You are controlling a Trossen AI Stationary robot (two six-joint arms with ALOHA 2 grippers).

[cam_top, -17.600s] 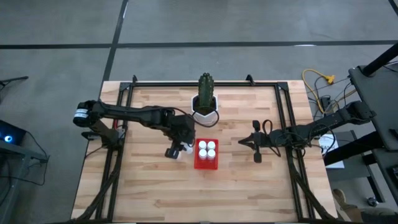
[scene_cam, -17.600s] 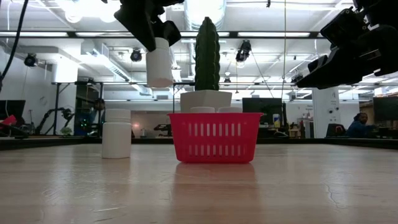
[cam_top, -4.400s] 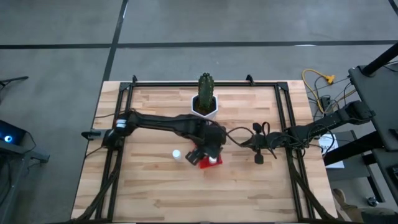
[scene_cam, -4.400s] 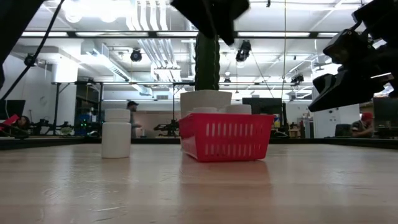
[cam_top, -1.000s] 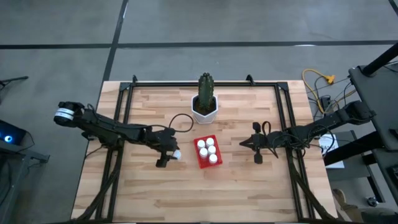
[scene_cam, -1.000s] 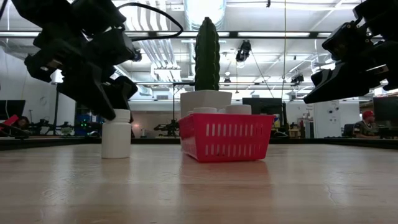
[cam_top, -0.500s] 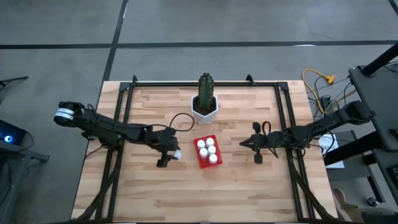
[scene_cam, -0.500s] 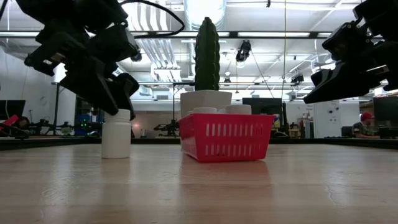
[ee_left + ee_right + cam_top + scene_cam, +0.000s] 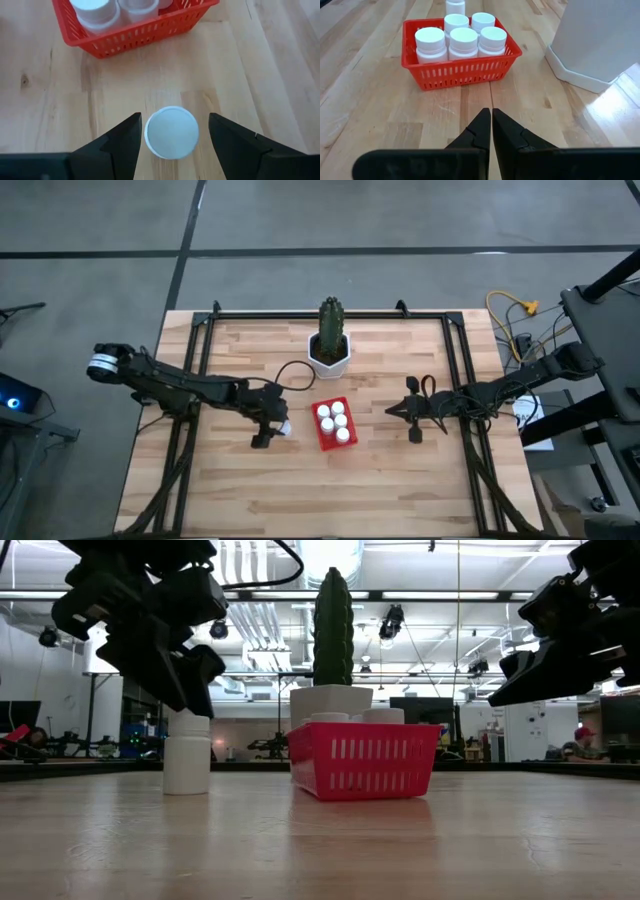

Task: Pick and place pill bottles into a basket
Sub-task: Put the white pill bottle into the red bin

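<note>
One white pill bottle [image 9: 171, 132] stands upright on its base on the wooden table [image 9: 400, 480], left of the red basket [image 9: 332, 423]. My left gripper [image 9: 175, 116] hovers open just above it, a finger on either side of the cap without touching. In the low view this gripper [image 9: 185, 685] is over the bottle [image 9: 187, 755]. The basket [image 9: 462, 55] holds several white pill bottles standing upright. My right gripper [image 9: 491, 125] waits shut on the right side of the table, pointing toward the basket.
A cactus in a white pot [image 9: 330, 352] stands behind the basket, near the table's far edge. A black frame rail [image 9: 455, 350] runs along the table's sides. Bare wood lies in front of the basket and the bottle.
My left gripper has come down to just above the lone bottle's cap, its fingers wider apart. The bottle has stayed standing on the table.
</note>
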